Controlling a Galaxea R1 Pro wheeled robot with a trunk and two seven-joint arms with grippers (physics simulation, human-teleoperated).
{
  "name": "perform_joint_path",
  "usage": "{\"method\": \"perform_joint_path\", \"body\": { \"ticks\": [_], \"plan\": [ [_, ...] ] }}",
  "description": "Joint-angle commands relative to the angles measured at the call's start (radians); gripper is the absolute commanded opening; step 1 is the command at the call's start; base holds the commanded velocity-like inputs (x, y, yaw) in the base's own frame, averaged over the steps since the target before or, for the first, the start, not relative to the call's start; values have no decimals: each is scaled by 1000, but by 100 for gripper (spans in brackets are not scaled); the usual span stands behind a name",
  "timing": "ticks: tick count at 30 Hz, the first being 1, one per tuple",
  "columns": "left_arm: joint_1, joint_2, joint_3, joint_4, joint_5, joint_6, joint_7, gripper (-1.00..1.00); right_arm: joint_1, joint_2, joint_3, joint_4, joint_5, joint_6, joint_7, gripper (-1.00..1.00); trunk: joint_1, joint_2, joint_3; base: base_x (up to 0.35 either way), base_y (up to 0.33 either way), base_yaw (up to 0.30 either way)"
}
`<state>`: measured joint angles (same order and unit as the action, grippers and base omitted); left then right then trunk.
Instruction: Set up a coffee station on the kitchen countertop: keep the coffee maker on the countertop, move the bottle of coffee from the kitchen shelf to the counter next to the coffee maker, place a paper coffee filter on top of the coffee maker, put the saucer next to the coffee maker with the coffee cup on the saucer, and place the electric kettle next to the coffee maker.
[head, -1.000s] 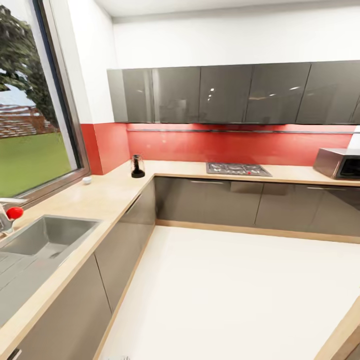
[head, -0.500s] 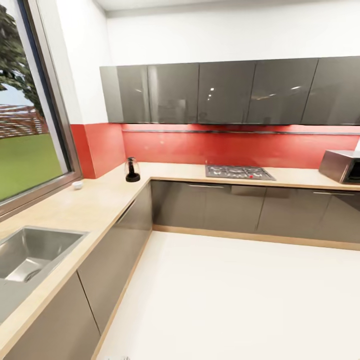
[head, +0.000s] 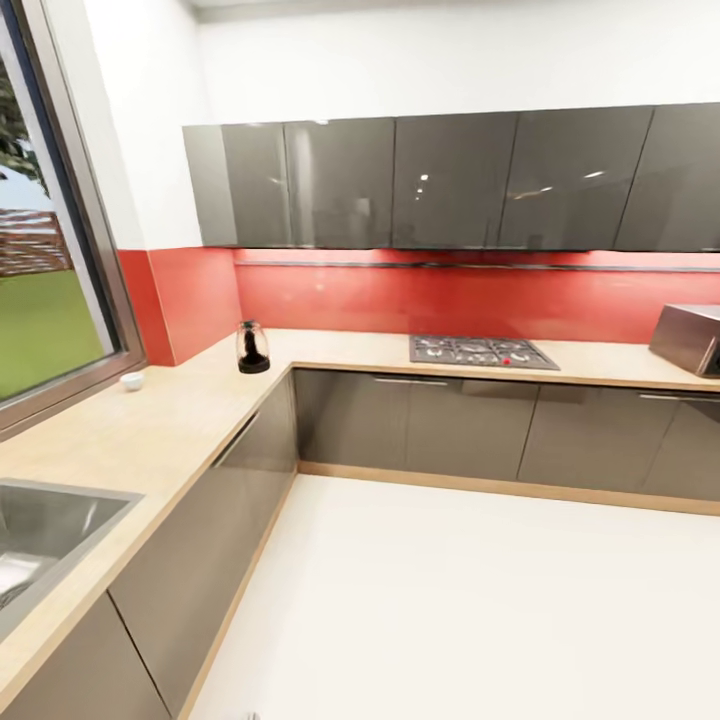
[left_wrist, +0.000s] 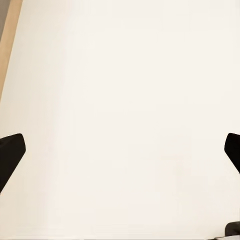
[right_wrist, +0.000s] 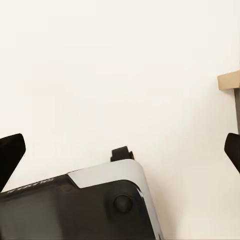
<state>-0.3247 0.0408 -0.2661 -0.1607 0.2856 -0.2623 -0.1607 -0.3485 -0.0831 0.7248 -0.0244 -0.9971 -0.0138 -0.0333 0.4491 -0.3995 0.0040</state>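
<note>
My head camera looks across an L-shaped kitchen. The light wood-look bench (head: 180, 420) runs along the window wall and turns the corner under glossy grey wall cabinets (head: 420, 180) and a red splashback (head: 450, 295). In the corner of the bench stands the electric kettle (head: 252, 348), a small clear jug on a black base. Well apart from it, near the window sill, sits the coffee cup (head: 132, 381), a tiny white shape too small to make out in detail. A gas hob (head: 482, 352) is set into the far run, a steel box appliance (head: 690, 340) sits at the right edge, and a sink (head: 40, 530) is close to me on the left.

My left pincer (left_wrist: 120, 150) hangs wide open over bare pale floor (left_wrist: 125, 100), holding nothing. My right pincer (right_wrist: 120, 150) is likewise wide open and empty, above the same floor and my own dark base (right_wrist: 75, 205).

The risk, as I judge it: with both arms low and the bench close on my left, driving or turning could clip a cabinet front. The kettle looks top-heavy and could tip if nudged.

The head view alone gives the bench and its things; the wrist views give the spread of my fingertips and the floor beneath.
</note>
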Motion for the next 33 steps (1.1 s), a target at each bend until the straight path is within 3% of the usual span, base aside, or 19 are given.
{"method": "perform_joint_path", "body": {
  "ticks": [1,33],
  "plan": [
    [0,0,-7,1,10,-3,-3,100,0,0,8,-2,-9,-1,-3,100,1,0,0,338,-83,0],
    [0,1,-7,1,10,-3,-3,100,2,6,8,-2,-10,0,-3,100,1,0,0,338,-83,0]
  ]
}}
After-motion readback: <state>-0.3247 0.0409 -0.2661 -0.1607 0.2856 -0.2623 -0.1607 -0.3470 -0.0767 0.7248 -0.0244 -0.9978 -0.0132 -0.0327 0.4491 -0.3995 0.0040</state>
